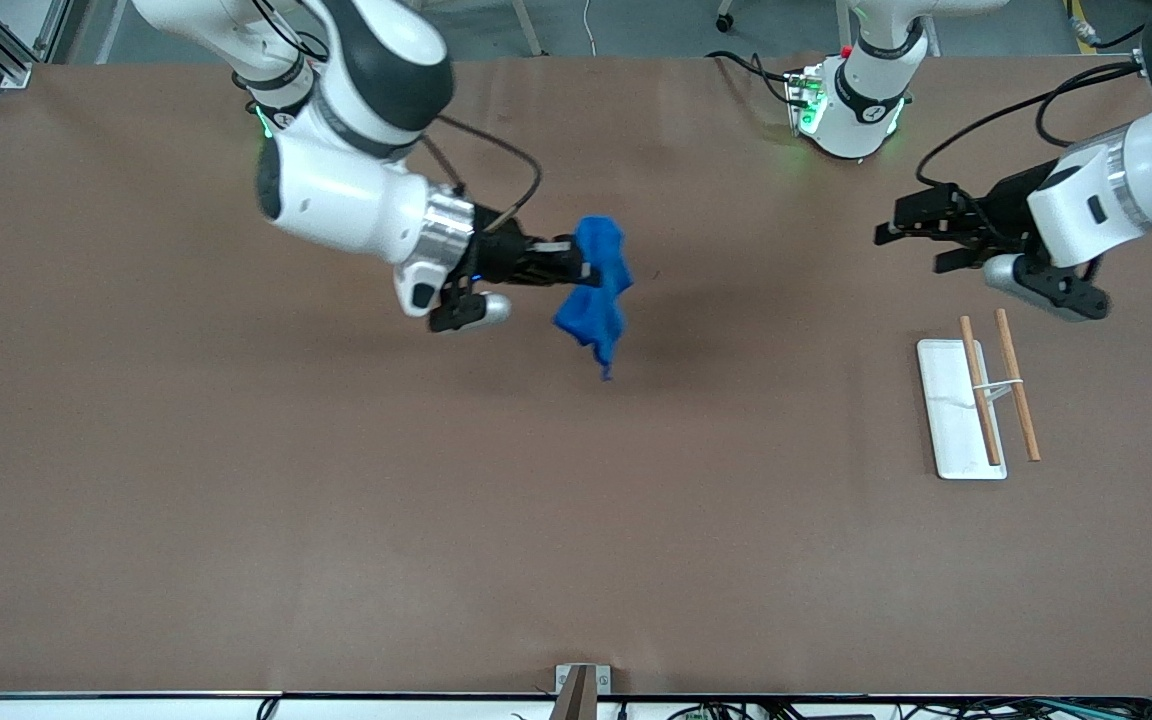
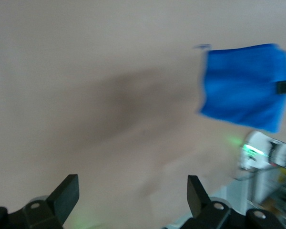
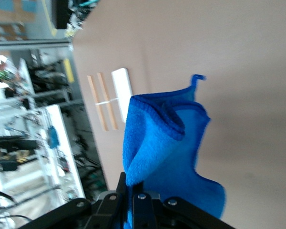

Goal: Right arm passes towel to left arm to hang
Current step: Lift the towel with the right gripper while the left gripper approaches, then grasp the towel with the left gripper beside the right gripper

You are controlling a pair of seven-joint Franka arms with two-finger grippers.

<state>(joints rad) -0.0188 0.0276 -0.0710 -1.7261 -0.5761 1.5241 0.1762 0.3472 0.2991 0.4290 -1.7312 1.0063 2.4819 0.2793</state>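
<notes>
1. The right gripper (image 1: 584, 268) is clamped on the towel (image 1: 596, 290), pinching it by one bunched edge up in the air over the middle of the table (image 1: 336, 520); the right wrist view shows the cloth folded over itself just past the fingers

2. The towel hangs free from that pinch, its lower corner drooping toward the table without appearing to touch it; a small thread loop (image 3: 196, 79) sticks out at one corner

3. It looks light, soft and limp, so it will likely sag and swing when moved; a second hold would best go on a free edge or corner well clear of the right gripper's pinch, not on the loose middle

4. The left gripper (image 1: 891, 228) hovers with its fingers spread apart and nothing between them, above the table near the rack (image 1: 956, 430) at the left arm's end, well apart from the towel

5. The rack, a white tray with two wooden rods (image 1: 1018, 398), stands bare; handover and hanging are not yet done
</notes>
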